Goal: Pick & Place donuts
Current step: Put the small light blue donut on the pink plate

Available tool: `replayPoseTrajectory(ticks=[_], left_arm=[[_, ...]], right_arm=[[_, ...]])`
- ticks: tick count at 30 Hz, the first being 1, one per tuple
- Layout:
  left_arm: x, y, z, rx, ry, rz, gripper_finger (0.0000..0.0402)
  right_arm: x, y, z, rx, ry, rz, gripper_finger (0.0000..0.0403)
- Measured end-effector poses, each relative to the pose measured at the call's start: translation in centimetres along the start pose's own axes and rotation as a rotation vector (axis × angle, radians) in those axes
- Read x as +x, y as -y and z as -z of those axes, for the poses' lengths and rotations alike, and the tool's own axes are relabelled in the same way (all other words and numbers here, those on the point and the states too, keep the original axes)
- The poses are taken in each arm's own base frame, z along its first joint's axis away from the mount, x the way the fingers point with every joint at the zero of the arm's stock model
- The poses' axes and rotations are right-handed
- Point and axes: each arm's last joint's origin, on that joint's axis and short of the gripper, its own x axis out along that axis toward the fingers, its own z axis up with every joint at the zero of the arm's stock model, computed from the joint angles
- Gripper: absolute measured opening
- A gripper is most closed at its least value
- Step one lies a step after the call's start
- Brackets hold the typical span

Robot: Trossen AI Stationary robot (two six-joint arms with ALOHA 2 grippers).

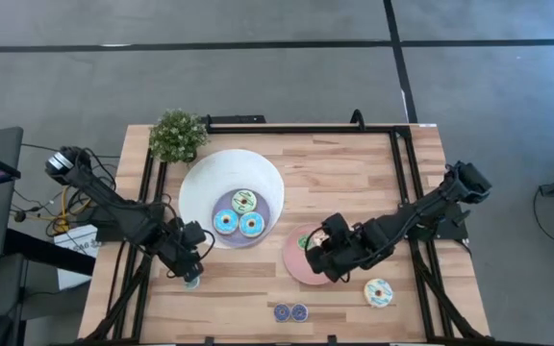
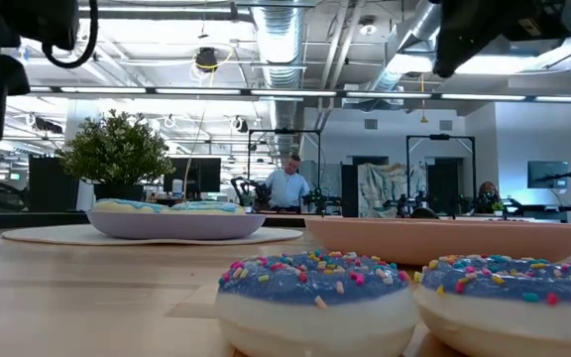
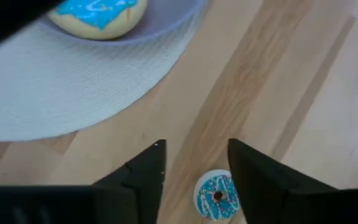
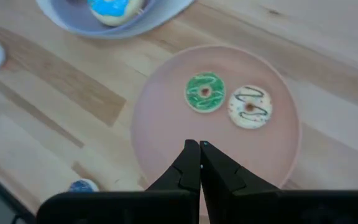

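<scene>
My left gripper [image 3: 194, 155] is open, just above a small blue-iced donut [image 3: 217, 196] that lies flat on the table between its fingers [image 1: 192, 282]. My right gripper [image 4: 199, 152] is shut and empty, above the pink plate's [image 4: 160, 134] near part. A green donut [image 4: 204, 92] and a white donut with dark drizzle [image 4: 250, 107] lie on that plate. Three donuts lie in a lilac dish on a flat white mat: one green-and-cream [image 1: 244, 200] and two blue [image 1: 225, 222]. Two dark purple-blue donuts [image 1: 290, 312] lie near the table's near edge, and a cream donut [image 1: 379, 292] to their right.
A potted plant [image 1: 177, 135] stands at the table's far left corner, behind the white mat [image 1: 200, 173]. A black frame [image 1: 402, 183] runs along the table's sides. Bare wood [image 1: 344, 173] lies right of the mat. A person [image 2: 287, 185] is in the room beyond the table.
</scene>
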Motion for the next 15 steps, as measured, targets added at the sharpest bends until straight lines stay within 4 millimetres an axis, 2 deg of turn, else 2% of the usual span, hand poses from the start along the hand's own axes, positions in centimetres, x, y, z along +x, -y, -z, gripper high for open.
replayPoseTrajectory(ticks=[6,15], left_arm=[[1.1,0.4,0.3,-0.053,-0.056,-0.038,0.0217],[4.0,1.8,1.8,-0.186,-0.108,-0.131,0.0215]], right_arm=[[0.0,-0.1,0.6,-0.005,-0.007,-0.004,0.0],[0.0,-0.1,0.5,-0.004,-0.006,-0.002,0.0]])
